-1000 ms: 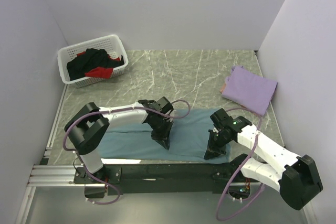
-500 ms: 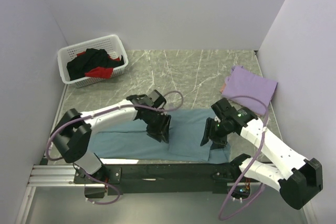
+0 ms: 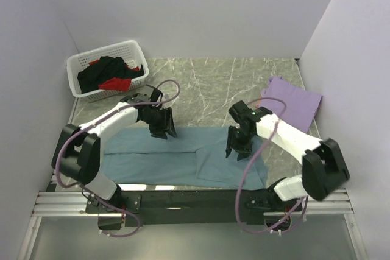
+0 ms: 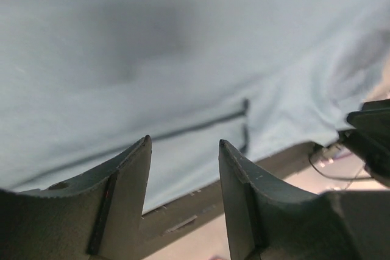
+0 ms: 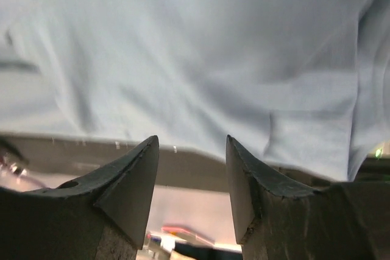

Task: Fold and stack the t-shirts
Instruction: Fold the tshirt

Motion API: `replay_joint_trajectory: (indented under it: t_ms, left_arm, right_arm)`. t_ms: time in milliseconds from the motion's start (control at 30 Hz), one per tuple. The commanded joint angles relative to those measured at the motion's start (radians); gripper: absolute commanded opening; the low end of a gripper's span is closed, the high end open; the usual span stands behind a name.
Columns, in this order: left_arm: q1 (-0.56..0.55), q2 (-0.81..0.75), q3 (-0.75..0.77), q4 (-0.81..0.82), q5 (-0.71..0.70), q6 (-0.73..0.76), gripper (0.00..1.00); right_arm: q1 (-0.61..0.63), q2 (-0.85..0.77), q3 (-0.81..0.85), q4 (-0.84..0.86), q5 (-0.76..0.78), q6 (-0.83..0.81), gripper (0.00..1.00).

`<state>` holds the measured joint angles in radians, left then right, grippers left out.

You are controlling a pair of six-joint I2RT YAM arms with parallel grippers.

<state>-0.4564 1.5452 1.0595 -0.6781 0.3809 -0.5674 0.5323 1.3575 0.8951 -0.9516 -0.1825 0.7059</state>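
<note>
A large teal-blue t-shirt (image 3: 158, 159) lies flat as a long band along the table's near edge, with a folded flap on its right half. My left gripper (image 3: 166, 132) hovers open over the shirt's far edge, left of centre, and holds nothing. My right gripper (image 3: 234, 152) hangs open above the shirt's right part, also empty. The left wrist view shows the teal cloth (image 4: 183, 47) beyond the spread left gripper (image 4: 183, 141). The right wrist view shows the same cloth (image 5: 183, 41) beyond the right gripper (image 5: 192, 138). A folded lavender t-shirt (image 3: 291, 103) lies at the right.
A white slotted basket (image 3: 100, 50) stands at the back left, holding a black t-shirt (image 3: 106, 70) and a red one (image 3: 117, 83). Walls close in the table on the left, back and right. The black rail (image 3: 183, 198) with the arm bases runs along the near edge.
Both grippers opened and let go of the teal shirt at its near edge. They lifted and drew back toward the far side, the left one also moving left.
</note>
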Motion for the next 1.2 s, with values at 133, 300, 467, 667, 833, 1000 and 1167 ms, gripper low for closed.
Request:
replay_joint_trajectory:
  t_ms: [133, 300, 467, 667, 833, 1000, 1167]
  left_arm:
    - [0.045, 0.096, -0.036, 0.049, -0.054, 0.037, 0.53]
    - [0.088, 0.165, -0.059, 0.037, -0.094, 0.02, 0.52]
    - [0.107, 0.179, -0.078, 0.049, -0.125, -0.002, 0.52]
    - [0.113, 0.151, -0.04, 0.066, -0.154, 0.001, 0.53]
    - [0.125, 0.128, 0.022, 0.057, -0.174, 0.0, 0.53]
    - [0.159, 0.096, 0.057, 0.04, -0.203, -0.003, 0.54]
    - [0.215, 0.05, 0.027, 0.045, -0.211, 0.006, 0.55]
  right_arm:
    - [0.005, 0.244, 0.229, 0.106, 0.204, -0.034, 0.54]
    - [0.005, 0.397, 0.304, 0.114, 0.262, -0.055, 0.54]
    - [0.005, 0.508, 0.392, 0.109, 0.301, -0.08, 0.54]
    - [-0.005, 0.635, 0.54, 0.103, 0.324, -0.1, 0.55]
    - [-0.031, 0.745, 0.706, 0.083, 0.319, -0.111, 0.55]
    - [-0.067, 0.876, 0.885, 0.045, 0.304, -0.123, 0.55]
    - [-0.087, 1.0, 1.146, -0.012, 0.288, -0.141, 0.55]
